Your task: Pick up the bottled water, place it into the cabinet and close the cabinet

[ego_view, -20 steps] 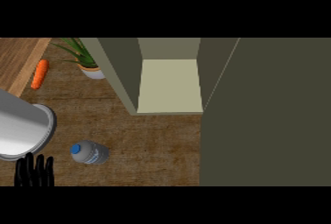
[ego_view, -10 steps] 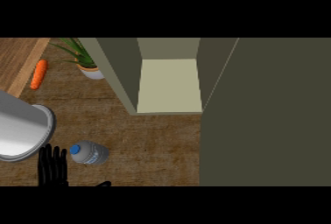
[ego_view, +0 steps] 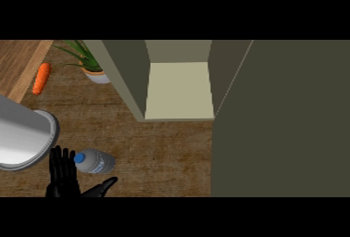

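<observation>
Left hand (ego_view: 64, 178): mine, at 7 o'clock; fingers straight and spread, thumb out toward 3 o'clock, nothing pinched.
Bottled water (ego_view: 94, 161): on the counter (ego_view: 160, 152), just beside my fingers at their 3 o'clock side; blue cap faces me; contact cannot be told.
Cabinet (ego_view: 179, 90): at 12 o'clock, open, pale inner shelf showing.
Cabinet door (ego_view: 284, 120): fills the 3 o'clock side.
Grey pot (ego_view: 21, 136): at 9 o'clock.
Carrot (ego_view: 41, 77), potted plant (ego_view: 91, 65): at 10 to 11 o'clock.

Left hand (ego_view: 65, 176) cut off at the lower edge, wrist unseen. Grey pot (ego_view: 24, 134) cropped at the left edge.
</observation>
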Robot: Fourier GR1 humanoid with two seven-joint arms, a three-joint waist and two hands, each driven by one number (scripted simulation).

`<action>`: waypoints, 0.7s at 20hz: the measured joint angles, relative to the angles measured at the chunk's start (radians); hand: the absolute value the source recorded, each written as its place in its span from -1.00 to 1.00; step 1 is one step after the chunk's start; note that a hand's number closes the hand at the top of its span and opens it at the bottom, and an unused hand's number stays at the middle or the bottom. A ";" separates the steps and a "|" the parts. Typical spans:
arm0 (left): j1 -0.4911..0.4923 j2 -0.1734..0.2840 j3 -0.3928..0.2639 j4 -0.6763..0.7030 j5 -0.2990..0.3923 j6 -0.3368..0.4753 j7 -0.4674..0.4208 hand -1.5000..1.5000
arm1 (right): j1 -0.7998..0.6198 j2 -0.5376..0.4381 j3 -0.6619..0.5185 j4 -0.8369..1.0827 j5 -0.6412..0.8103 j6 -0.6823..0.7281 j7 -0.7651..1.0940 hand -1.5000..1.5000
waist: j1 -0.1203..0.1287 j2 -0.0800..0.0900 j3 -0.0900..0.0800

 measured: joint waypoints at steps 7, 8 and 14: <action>-0.109 -0.001 0.078 0.219 0.019 -0.043 -0.107 -1.00 | 0.049 -0.001 -0.030 0.005 0.001 0.039 -0.064 -1.00 | -0.002 0.000 0.000; -0.126 0.004 0.092 0.259 0.026 -0.063 -0.126 -1.00 | 0.052 0.003 -0.026 0.006 0.001 0.041 -0.070 -1.00 | -0.002 0.000 0.000; -0.209 -0.003 0.132 0.399 0.071 -0.175 -0.194 -1.00 | 0.076 0.005 -0.034 0.006 0.003 0.054 -0.089 -1.00 | 0.000 0.001 0.000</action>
